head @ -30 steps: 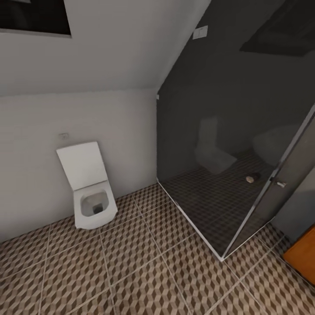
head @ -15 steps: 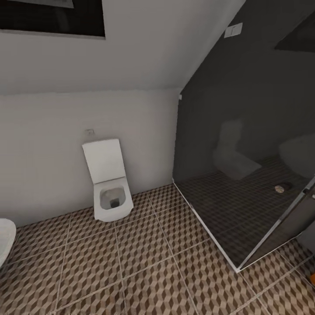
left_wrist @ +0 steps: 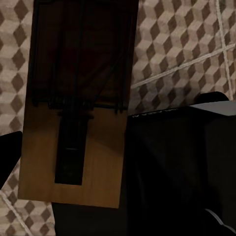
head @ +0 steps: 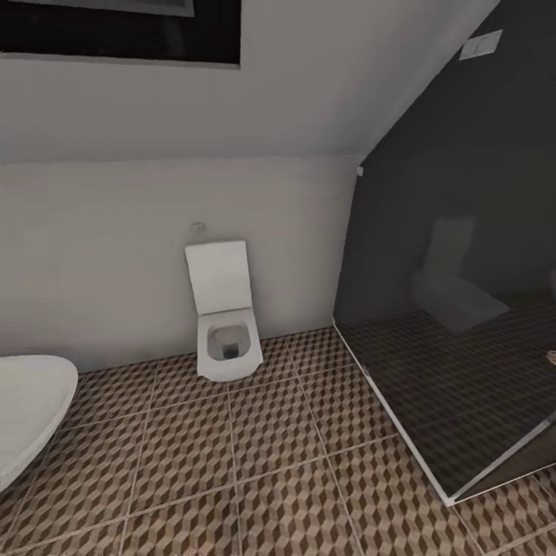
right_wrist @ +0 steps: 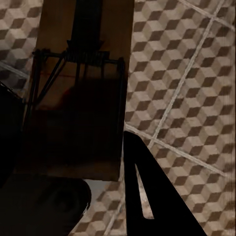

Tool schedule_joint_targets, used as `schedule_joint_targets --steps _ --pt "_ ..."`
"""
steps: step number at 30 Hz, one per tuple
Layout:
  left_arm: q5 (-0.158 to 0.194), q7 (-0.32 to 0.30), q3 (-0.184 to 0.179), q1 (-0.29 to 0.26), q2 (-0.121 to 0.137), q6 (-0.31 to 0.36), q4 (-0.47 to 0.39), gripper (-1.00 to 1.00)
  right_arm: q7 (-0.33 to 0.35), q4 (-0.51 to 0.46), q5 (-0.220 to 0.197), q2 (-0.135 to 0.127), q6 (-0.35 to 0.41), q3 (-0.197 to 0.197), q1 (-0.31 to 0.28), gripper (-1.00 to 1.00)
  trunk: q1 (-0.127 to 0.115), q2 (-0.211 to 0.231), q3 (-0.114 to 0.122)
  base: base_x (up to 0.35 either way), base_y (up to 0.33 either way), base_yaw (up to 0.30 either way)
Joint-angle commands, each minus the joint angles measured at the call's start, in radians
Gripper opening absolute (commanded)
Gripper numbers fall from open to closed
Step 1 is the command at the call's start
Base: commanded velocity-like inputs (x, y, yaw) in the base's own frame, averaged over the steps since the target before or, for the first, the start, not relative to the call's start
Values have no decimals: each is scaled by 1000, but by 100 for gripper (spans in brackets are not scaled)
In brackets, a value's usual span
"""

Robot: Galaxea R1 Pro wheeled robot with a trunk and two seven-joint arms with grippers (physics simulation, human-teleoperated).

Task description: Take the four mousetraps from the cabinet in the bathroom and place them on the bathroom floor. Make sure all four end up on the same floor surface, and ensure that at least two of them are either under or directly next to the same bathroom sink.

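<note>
I am holding a flat wooden mousetrap [left_wrist: 73,147] in my left claw [left_wrist: 64,147] and another mousetrap [right_wrist: 78,98] in my right claw [right_wrist: 73,162], both clamped, over the cube-patterned floor [head: 270,463]; a square white toilet [head: 225,340] is sitting at 12 o'clock.

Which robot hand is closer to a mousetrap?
Neither, it's a tie. The left gripper clamps one mousetrap in its jaws; the right gripper clamps a second mousetrap.

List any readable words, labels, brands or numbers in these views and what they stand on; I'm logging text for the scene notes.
None can be read: the toilet, the walls, the floor tiles and the mousetraps seen close in each wrist view show no lettering.
</note>
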Motion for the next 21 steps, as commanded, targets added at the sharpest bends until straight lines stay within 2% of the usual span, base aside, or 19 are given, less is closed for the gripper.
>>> schedule_joint_targets --steps 1,2,3,5,7,9,11,15,21 --pt "7 -2 -8 -1 1 1 -1 -100 -14 0 -4 0 -14 -1 0 -100 0 -1 -2 0 0 285" --pt "7 -1 -8 -1 1 1 -1 -100 -38 0 -4 0 -23 -2 0 -100 0 -1 -2 0 0 285" --pt "7 -1 -8 -1 1 1 -1 -100 -111 0 -4 2 -34 -2 4 -100 0 -1 -3 0 0 285" --pt "7 -1 -8 -1 0 1 -1 -100 -177 -1 -10 4 -38 -4 7 -100 0 -1 -4 0 0 285" --pt "7 -1 -8 -1 0 1 -1 -100 -234 -1 -28 17 -39 -5 10 -100 0 -1 -5 0 0 285" --pt "7 -1 -8 -1 0 1 -1 -100 -308 5 -71 44 -38 -5 21 -100 0 -1 -6 0 0 285" --pt "7 -1 -8 -1 0 1 -1 -100 -348 14 -99 57 -38 -5 28 -100 0 -1 -7 0 0 285" --pt "7 -1 -8 -1 0 1 0 -100 -385 23 -127 69 -38 -5 35 -100 0 -1 -9 0 0 284" --pt "7 -1 -8 -1 1 1 0 -100 -390 24 -131 71 -37 -5 36 -100 0 -1 -13 0 0 282"
